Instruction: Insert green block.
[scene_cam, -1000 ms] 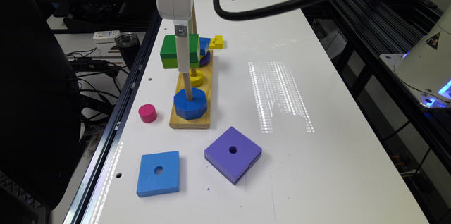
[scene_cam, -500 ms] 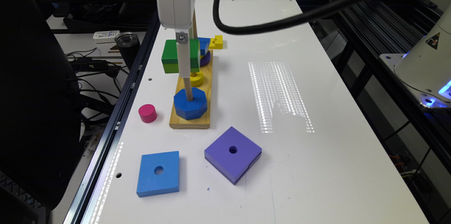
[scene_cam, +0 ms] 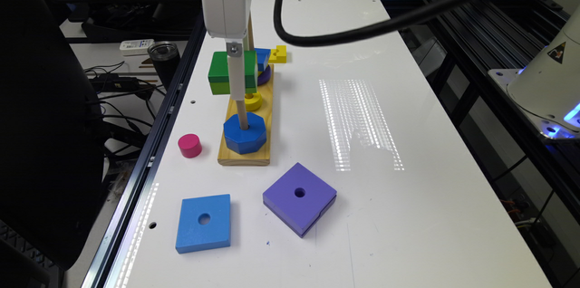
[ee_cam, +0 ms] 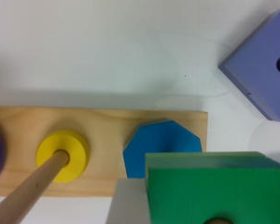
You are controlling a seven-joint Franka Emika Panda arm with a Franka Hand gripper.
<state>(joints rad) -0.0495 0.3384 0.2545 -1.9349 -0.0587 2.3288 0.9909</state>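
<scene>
We grip the green block (scene_cam: 226, 72) in our gripper (scene_cam: 235, 66); if its hole misses the peg (scene_cam: 241, 113) above the blue octagon (scene_cam: 244, 133), it jams.

White table (scene_cam: 408, 215) (wooden peg base (scene_cam: 247, 154); blue square (scene_cam: 204, 222); purple square (scene_cam: 299, 197))

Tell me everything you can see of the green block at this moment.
The green block is a small square piece, looks like painted wood, dark green on top and lighter green on the side. It is up in the air, roughly level, at the gripper, above the wooden base and the blue octagon. In the wrist view a peg tip shows in its centre hole, directly above the octagon.
</scene>
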